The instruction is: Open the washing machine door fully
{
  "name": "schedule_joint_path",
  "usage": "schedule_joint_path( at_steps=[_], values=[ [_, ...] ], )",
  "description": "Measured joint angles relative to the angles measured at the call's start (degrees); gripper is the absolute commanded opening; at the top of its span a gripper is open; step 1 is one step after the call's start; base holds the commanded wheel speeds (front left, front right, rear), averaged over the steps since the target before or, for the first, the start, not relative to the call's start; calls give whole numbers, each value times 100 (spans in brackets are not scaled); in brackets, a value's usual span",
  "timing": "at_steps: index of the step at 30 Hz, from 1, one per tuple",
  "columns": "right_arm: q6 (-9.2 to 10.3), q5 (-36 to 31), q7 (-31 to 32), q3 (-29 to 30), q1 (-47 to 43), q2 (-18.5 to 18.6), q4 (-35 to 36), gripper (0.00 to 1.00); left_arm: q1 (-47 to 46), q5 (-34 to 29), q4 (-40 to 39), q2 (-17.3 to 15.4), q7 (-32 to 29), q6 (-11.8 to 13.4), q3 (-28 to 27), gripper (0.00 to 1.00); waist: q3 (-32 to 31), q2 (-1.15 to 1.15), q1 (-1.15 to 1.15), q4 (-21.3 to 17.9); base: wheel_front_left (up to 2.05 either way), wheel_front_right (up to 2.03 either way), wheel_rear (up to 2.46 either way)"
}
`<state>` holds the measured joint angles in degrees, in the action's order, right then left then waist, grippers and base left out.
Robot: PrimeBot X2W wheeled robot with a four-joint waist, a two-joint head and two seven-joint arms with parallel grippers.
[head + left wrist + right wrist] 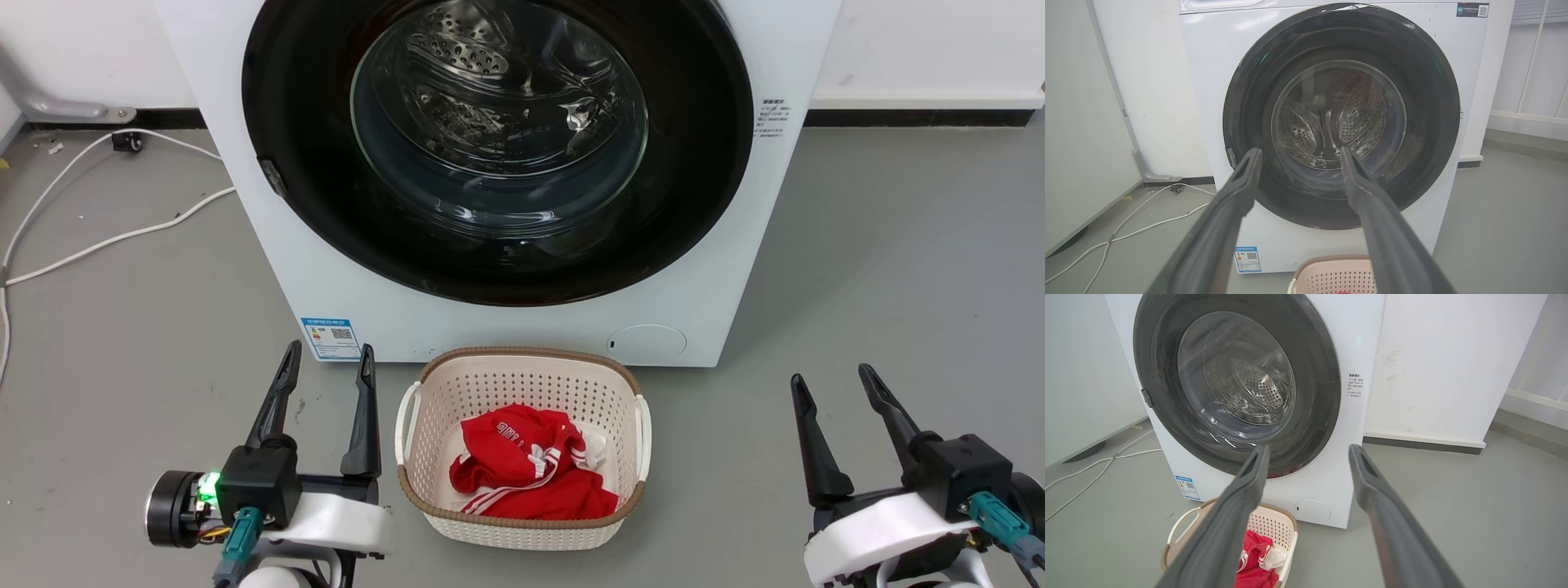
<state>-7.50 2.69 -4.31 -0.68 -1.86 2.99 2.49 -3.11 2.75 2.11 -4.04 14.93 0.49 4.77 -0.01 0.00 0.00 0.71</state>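
The white washing machine (343, 286) (1216, 81) (1359, 343) stands straight ahead. Its round glossy black washing machine door (702, 163) (1429, 98) (1318, 375) lies flat against the front, with the steel drum visible through the glass bowl. A small latch tab (273, 177) sits on the door's left rim. My left gripper (329, 358) (1299, 154) is open at the lower left, well short of the machine. My right gripper (833, 377) (1309, 451) is open at the lower right, also apart from it. Nothing is between either pair of fingers.
A cream perforated basket (522, 367) (1274, 526) (1331, 269) holding red clothing (526, 474) sits on the floor directly before the machine, between my grippers. White cables (106, 237) trail over the grey floor at the left. A white wall stands behind.
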Motion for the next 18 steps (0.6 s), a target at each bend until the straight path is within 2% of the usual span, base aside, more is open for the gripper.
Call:
schedule_joint_path(
  at_steps=[16,17,18],
  values=[
    [0,75,-18,5,0,-1,-54,100,34,29,40,56,7,-58,-76,100,7,0,0,23,0,0,0],
    [0,112,-16,7,0,-1,-62,43,35,27,42,58,7,-59,-79,100,6,0,0,23,0,0,0],
    [0,135,-10,4,0,-1,-71,5,37,27,44,59,7,-66,-85,100,6,0,0,23,0,0,0]
  ],
)
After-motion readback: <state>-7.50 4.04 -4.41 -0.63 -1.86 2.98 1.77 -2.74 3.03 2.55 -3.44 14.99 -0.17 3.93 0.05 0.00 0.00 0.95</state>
